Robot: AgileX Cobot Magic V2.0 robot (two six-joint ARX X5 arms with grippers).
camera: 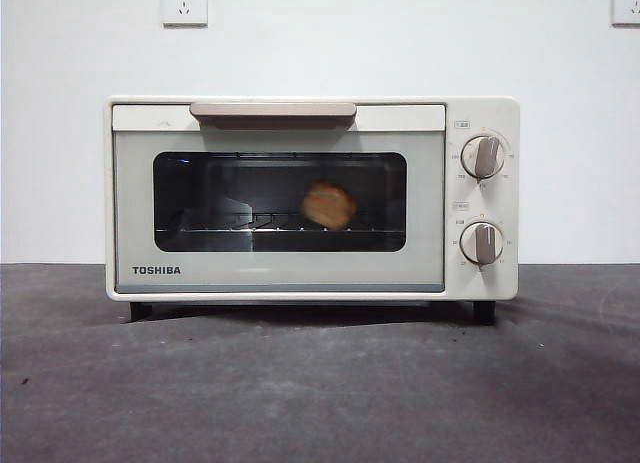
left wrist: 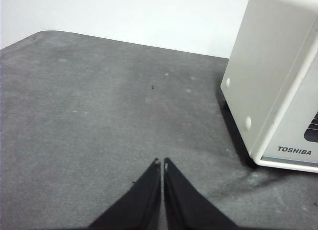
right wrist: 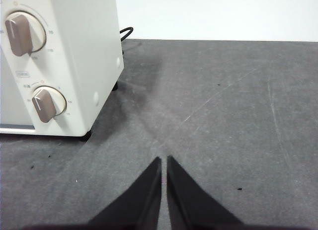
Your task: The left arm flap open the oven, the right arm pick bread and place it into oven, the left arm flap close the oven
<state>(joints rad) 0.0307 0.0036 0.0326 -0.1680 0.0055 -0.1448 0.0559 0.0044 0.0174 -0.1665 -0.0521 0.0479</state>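
Note:
The cream-white TOSHIBA oven [camera: 310, 198] stands in the middle of the grey table with its door shut and the beige handle [camera: 272, 110] at the top. The golden-brown bread [camera: 329, 205] lies on the wire rack inside, seen through the dark window. My left gripper [left wrist: 162, 163] is shut and empty above the bare mat, off the oven's left side [left wrist: 268, 81]. My right gripper [right wrist: 164, 160] is shut and empty above the mat, off the oven's knob side [right wrist: 59, 61]. Neither gripper shows in the front view.
Two beige knobs [camera: 484, 155] sit on the oven's right panel. A black cable [right wrist: 126, 32] runs behind the oven. Wall sockets [camera: 184, 3] are on the white wall behind. The grey mat [camera: 320, 383] stretches in front of the oven.

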